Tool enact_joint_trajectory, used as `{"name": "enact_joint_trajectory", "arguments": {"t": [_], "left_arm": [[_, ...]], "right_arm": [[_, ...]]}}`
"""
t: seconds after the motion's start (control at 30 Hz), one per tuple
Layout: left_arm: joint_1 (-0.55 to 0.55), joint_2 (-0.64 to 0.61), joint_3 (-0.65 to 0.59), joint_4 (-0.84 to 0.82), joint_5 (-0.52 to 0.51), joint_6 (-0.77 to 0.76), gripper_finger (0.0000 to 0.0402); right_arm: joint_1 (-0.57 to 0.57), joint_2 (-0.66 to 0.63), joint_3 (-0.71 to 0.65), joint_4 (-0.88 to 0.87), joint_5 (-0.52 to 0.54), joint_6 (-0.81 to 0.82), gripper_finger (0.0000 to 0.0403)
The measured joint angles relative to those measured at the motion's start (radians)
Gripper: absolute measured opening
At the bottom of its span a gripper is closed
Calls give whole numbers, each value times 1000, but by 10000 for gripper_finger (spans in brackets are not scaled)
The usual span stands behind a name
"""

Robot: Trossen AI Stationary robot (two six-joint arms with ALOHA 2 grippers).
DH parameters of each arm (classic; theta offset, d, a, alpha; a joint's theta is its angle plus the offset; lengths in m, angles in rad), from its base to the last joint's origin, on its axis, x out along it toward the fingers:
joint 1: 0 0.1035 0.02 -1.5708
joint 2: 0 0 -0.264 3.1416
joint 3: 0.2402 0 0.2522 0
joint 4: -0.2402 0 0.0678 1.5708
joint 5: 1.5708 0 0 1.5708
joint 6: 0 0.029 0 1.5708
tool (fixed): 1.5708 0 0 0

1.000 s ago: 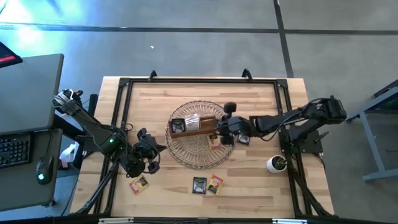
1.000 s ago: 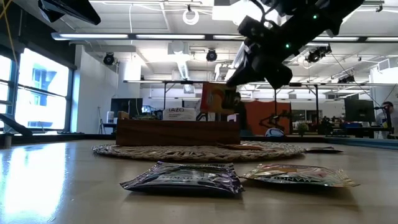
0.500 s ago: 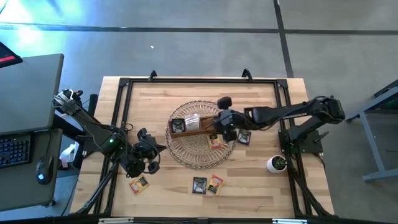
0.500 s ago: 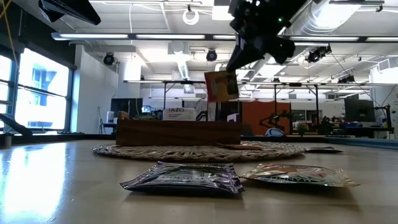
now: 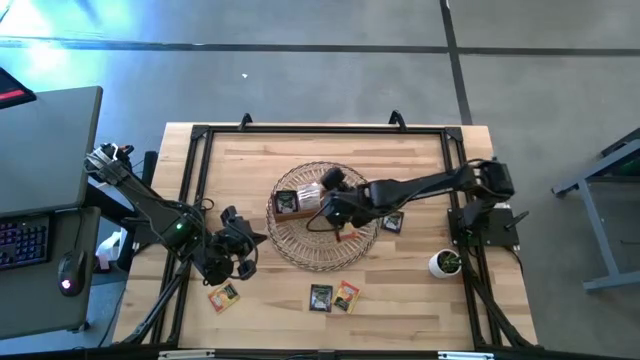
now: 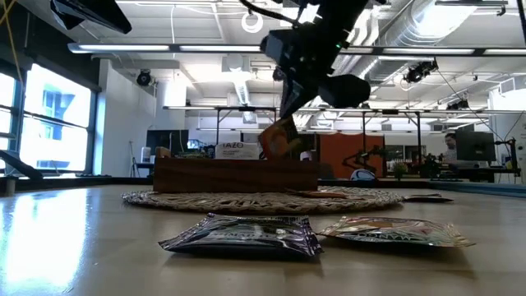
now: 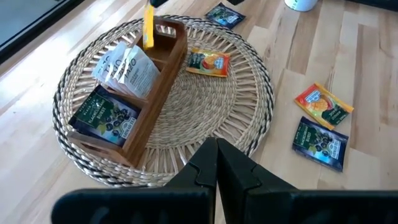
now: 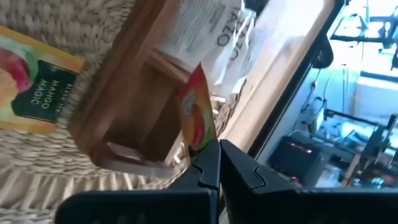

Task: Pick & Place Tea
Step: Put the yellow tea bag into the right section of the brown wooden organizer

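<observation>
Since prev frame right claw [image 5: 336, 197] swung left over brown wooden compartment tray [image 7: 163, 67], clamped on orange paper tea sachet [image 8: 198, 117] by its top edge; light, floppy, pinch edge firmly; left claw [image 5: 232, 262] shut, idle above counter [image 5: 420, 300].

Two dark, near-black jointed arms — left arm [image 5: 150, 205] and right arm [image 5: 430, 186] — built of slim tubular links and chunky rounded joints. Small green light glowing on the left arm. Matte black angular fingers [image 7: 239, 174] — flat-faced, tapering, wedge-shaped.
</observation>
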Motion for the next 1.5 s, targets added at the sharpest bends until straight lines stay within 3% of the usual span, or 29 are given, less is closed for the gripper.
{"name": "enact_joint_trajectory", "arguments": {"t": [0.33,0.73,1.03,1.2,1.33,1.5], "left_arm": [[0,0,0,2,1,17,0],[0,0,0,2,1,17,0],[0,0,0,2,1,17,0],[0,0,0,2,1,17,0],[0,0,0,1,1,17,0],[0,0,0,0,5,17,0]], "right_arm": [[6,140,141,-258,130,-65,0],[8,151,141,-174,149,-108,4],[8,151,141,-154,112,-104,58],[8,151,149,-152,128,-16,83],[-1,142,185,-246,52,92,89],[-62,52,203,-281,-202,221,81]]}}
